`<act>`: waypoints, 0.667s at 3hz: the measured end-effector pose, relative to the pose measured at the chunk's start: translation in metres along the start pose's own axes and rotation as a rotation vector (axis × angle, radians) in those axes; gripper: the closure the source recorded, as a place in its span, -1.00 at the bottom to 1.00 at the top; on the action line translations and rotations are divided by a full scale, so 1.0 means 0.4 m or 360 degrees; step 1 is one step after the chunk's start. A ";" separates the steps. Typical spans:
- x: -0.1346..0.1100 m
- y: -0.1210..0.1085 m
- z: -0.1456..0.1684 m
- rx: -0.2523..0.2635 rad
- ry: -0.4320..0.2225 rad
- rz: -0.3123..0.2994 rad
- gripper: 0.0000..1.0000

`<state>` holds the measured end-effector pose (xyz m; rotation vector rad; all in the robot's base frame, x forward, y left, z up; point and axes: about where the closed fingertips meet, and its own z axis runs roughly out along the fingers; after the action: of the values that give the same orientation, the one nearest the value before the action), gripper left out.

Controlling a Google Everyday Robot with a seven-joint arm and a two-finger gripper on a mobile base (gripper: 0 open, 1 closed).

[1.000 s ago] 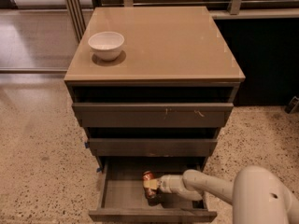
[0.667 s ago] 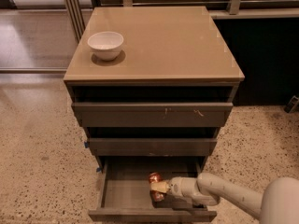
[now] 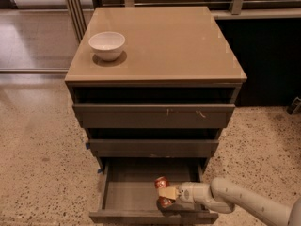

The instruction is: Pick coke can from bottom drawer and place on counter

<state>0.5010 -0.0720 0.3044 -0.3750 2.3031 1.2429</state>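
The bottom drawer [image 3: 123,192] stands pulled open at the foot of the cabinet. The coke can [image 3: 162,182], red with silver ends, sits inside it towards the right. My gripper [image 3: 165,192] reaches in from the lower right on a white arm, its fingers closed around the can's middle. The can looks slightly raised and tilted off the drawer floor. The counter [image 3: 164,41] is the tan glossy top of the cabinet, well above the gripper.
A white bowl [image 3: 107,45] stands on the counter's left front part. Two shut drawers [image 3: 153,114] sit above the open one. Speckled floor surrounds the cabinet; a dark wall panel [image 3: 268,65] is to the right.
The arm has moved higher and slightly rightward. The can, held in the gripper, has shifted slightly right and forward in the drawer.
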 end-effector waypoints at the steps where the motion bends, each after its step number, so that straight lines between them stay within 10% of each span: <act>1: -0.018 0.065 -0.014 -0.0055 0.0009 -0.0009 1.00; 2: -0.069 0.212 -0.081 -0.0105 -0.0030 -0.0138 1.00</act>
<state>0.4759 -0.0524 0.3938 -0.4795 2.2100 1.2764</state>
